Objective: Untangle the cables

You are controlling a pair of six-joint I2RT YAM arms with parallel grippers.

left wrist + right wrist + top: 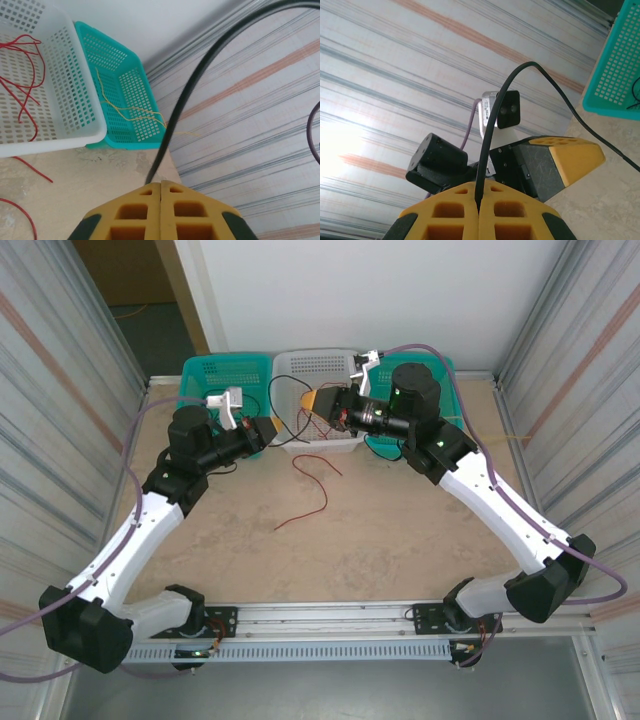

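One black cable (190, 85) runs between both grippers. My left gripper (161, 184) is shut on one end of it, in front of the white basket (315, 365). My right gripper (480, 185) is shut on another part of the black cable (492, 115), which arcs up and falls away to the right. In the top view the left gripper (268, 432) and right gripper (314, 400) stand close together, almost tip to tip. A red cable (318, 480) lies loose on the table. More red cables (25, 75) lie in the white basket (60, 90).
A teal basket (135, 95) to the right of the white one holds pale yellow cables (125, 110). Another teal basket (205, 375) stands at the back left. Striped sheets close in both sides. Open tabletop lies between the baskets and the arm bases.
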